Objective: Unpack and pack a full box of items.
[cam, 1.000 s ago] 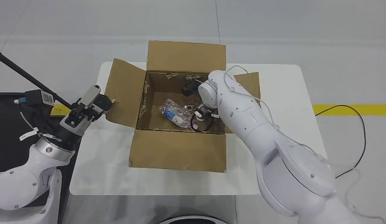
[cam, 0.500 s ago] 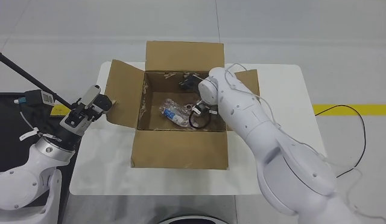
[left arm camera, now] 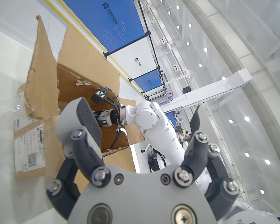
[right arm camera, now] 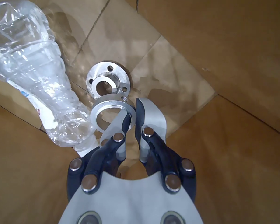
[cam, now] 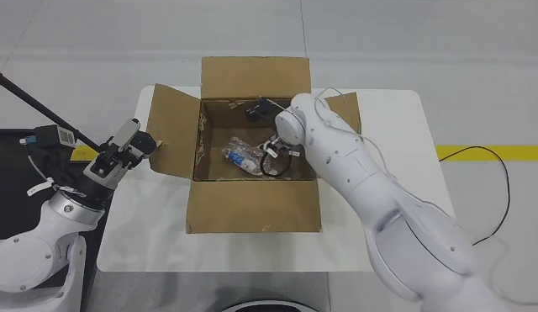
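In the open brown cardboard box [cam: 252, 207], the right jaws clamp the rim of a silver metal ring [right arm camera: 107, 103]. The left jaws stand open beside the box's flap.

The box [cam: 252, 207] sits in the middle of the surface [cam: 395, 144]. Inside it a bottle [right arm camera: 32, 71] lies just beside a flange [right arm camera: 108, 79]. A ring [right arm camera: 112, 104], close by both, is pinched in the right end effector [right arm camera: 133, 110]. The left end effector [left arm camera: 140, 108] hangs outside, by the box's left flap.
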